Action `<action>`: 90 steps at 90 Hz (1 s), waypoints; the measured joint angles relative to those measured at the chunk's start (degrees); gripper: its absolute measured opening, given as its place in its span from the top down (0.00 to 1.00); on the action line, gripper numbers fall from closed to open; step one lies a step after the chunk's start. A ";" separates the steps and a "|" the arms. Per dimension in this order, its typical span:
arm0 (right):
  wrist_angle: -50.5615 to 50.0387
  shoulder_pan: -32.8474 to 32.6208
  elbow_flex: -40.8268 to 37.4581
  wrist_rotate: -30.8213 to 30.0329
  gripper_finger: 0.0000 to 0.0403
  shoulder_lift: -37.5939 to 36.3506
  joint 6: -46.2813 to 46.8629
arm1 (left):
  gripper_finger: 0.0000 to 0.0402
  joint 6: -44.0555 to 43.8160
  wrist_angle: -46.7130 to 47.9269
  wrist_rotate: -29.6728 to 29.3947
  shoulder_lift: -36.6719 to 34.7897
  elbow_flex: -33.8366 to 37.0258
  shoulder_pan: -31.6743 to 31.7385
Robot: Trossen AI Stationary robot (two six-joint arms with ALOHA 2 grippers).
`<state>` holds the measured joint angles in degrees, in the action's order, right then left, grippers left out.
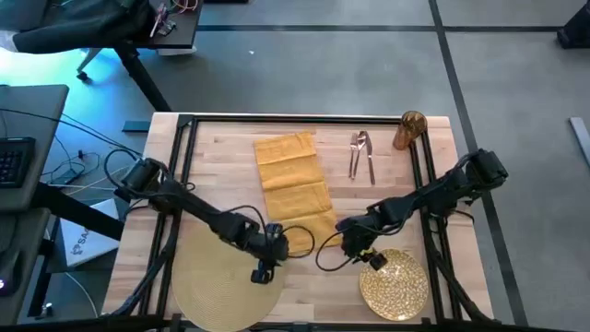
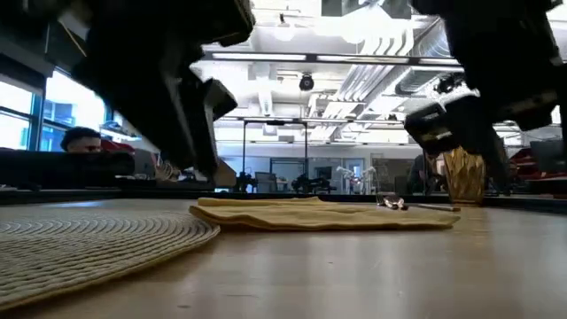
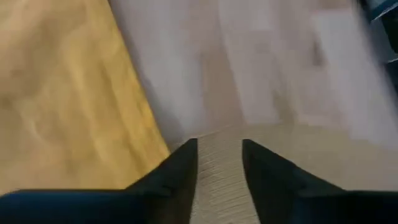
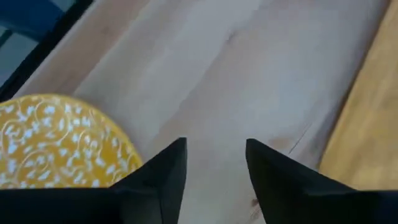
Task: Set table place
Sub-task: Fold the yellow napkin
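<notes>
Table (image 1: 304,277) of light planks, black-framed, viewed from above.

Placemat (image 1: 224,277): round, tan, flat at the near left part of the table. Also visible in low view (image 2: 89,244) and left wrist view (image 3: 298,155).

Plate (image 1: 395,282): gold, patterned, flat at the near right, well apart from the placemat. Edge visible in right wrist view (image 4: 56,140).

Napkin (image 1: 293,184): mustard-yellow, laid flat from the far centre toward the middle; near end between the two grippers. Seen as a low folded slab in low view (image 2: 328,215).

Cutlery (image 1: 360,153): silver-coloured, grouped just beside the napkin's far right, apart from it.

Glass (image 1: 408,130): amber, upright at the far right corner.

Left gripper (image 1: 261,270): over the placemat's edge nearest the napkin. Fingers (image 3: 180,171) slightly spread, placemat rim between them; pinching or not: cannot tell.

Right gripper (image 1: 369,259): at the plate's far-left edge. Fingers (image 4: 165,171) spread, bare wood between them, plate to one side.

Person (image 2: 81,139) partly visible beyond the table in low view.
</notes>
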<state>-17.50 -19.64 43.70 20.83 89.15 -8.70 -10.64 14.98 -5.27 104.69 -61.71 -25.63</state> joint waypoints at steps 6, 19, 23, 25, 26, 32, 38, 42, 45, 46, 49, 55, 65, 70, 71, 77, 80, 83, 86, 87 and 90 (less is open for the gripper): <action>-0.85 -0.04 0.00 -0.04 0.61 -0.79 2.94 | 0.64 1.18 1.72 -3.49 1.01 -0.01 -0.47; -1.10 -0.37 0.07 -1.18 0.61 -1.88 8.38 | 0.66 5.50 5.53 -7.33 2.04 -0.33 -0.68; -1.14 -0.39 0.07 -1.23 0.61 -1.87 10.27 | 0.69 6.78 5.38 -7.65 2.07 -0.28 -0.65; -1.20 -0.39 0.07 -1.22 0.61 -1.82 11.26 | 0.71 7.30 5.27 -7.83 2.07 -0.28 -0.62; -1.20 -0.39 0.07 -1.28 0.61 -1.82 11.71 | 0.71 7.60 5.24 -7.90 2.07 -0.28 -0.61; -0.94 -0.39 0.07 -1.55 0.61 -1.84 14.27 | 0.78 8.77 4.66 -7.50 1.92 -0.28 -0.47; -0.90 -0.42 0.07 -3.01 0.61 -1.84 16.49 | 0.85 8.62 4.12 -7.02 1.77 -0.39 -0.34; -0.90 -0.39 0.11 -3.45 0.61 -1.84 17.86 | 0.91 8.10 3.74 -7.05 1.76 -0.44 -0.30; -0.66 -0.39 0.13 -3.50 0.61 -1.84 18.81 | 0.95 7.75 3.72 -7.05 1.76 -0.44 -0.26; -0.63 -0.39 0.13 -3.52 0.61 -1.84 19.15 | 0.96 7.73 3.65 -7.04 1.76 -0.44 -0.26; -0.64 -0.39 0.15 -3.84 0.61 -1.84 19.86 | 0.98 7.47 3.24 -7.05 1.76 -0.44 -0.26; -0.65 -0.39 0.15 -4.17 0.61 -1.84 21.34 | 0.98 6.36 2.37 -7.45 1.76 -0.44 -0.28; -0.68 -0.39 0.15 -4.15 0.61 -1.84 23.63 | 1.00 3.83 2.82 -9.72 0.91 -0.42 -0.28; -0.61 -0.39 0.17 -4.12 0.61 -1.84 24.61 | 1.00 0.21 3.51 -12.70 -0.62 -0.42 -0.28; -0.59 -0.39 0.17 -4.12 0.61 -1.84 24.82 | 1.00 -0.77 3.76 -13.42 -0.94 -0.43 -0.27; -0.43 -0.38 0.17 -4.12 0.61 -1.99 25.31 | 1.00 -7.79 6.10 -18.09 -3.13 -0.46 -0.04; 0.11 -0.39 0.17 -4.16 0.61 -2.08 25.03 | 1.00 -11.97 7.70 -20.46 -4.20 -0.46 0.19; 0.79 -0.39 0.18 -4.43 0.61 -2.15 24.42 | 1.00 -16.45 9.04 -22.88 -5.18 -0.46 0.48; 1.31 -0.39 0.22 -5.39 0.61 -2.17 23.66 | 1.00 -20.23 10.00 -25.07 -6.01 -0.46 0.73; 1.48 -0.39 0.22 -5.84 0.61 -2.17 23.44 | 1.00 -21.33 10.27 -25.61 -6.26 -0.45 0.89; 1.77 -0.39 0.22 -7.41 0.61 -2.17 22.70 | 1.00 -23.91 10.79 -26.77 -6.85 -0.41 1.27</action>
<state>-15.72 -20.03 43.92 13.42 86.98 14.00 -34.55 25.77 -32.04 97.84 -62.13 -24.36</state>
